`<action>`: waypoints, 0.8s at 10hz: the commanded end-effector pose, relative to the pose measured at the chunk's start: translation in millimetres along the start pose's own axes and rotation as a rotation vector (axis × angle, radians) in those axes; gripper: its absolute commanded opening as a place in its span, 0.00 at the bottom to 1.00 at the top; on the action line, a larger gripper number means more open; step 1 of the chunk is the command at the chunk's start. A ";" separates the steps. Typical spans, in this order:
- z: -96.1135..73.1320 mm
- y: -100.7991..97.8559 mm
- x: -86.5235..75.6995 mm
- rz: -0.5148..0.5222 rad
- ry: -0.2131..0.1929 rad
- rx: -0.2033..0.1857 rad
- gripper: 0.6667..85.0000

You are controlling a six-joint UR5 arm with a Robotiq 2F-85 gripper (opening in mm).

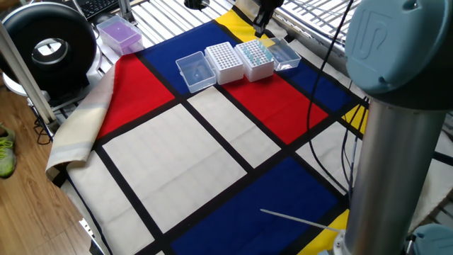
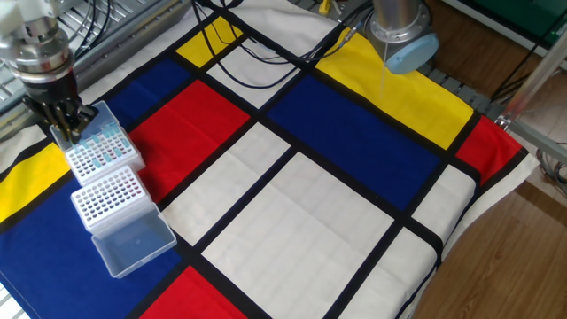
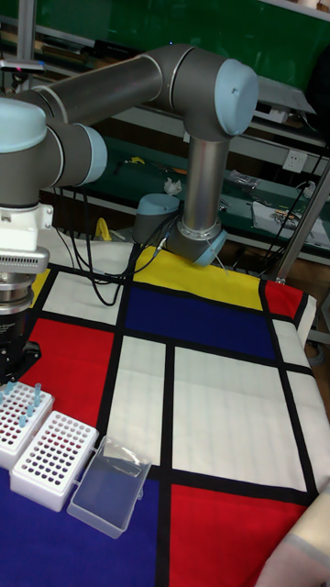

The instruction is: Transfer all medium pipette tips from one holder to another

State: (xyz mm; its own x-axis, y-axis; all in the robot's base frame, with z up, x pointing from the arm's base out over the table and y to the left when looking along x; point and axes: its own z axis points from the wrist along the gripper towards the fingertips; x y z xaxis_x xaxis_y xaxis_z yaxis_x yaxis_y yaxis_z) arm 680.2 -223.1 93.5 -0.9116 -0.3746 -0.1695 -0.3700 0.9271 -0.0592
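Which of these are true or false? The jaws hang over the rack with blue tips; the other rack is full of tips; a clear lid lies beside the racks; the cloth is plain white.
1. The gripper hangs over the rack with blue tips. True.
2. The other rack is full of blue tips. False: no blue tips show in its holes.
3. A clear lid lies beside that second rack. True.
4. The cloth is plain white. False: it has red, blue, yellow and white blocks with black lines.
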 end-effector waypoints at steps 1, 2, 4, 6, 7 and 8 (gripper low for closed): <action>0.1 1.3 -0.6 -0.023 0.000 -0.012 0.25; 0.3 1.2 -1.0 -0.029 0.000 -0.012 0.25; 0.3 1.1 -1.9 -0.028 0.005 -0.011 0.25; -2.3 4.0 -11.4 -0.001 0.015 -0.007 0.25; -4.6 9.7 -18.0 0.031 0.023 -0.002 0.25; -7.2 19.3 -28.8 0.079 0.023 -0.001 0.25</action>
State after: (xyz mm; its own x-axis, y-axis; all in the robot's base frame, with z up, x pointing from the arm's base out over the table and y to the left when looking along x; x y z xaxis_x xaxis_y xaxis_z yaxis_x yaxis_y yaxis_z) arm 688.1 -212.3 96.9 -0.9192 -0.3651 -0.1477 -0.3605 0.9310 -0.0579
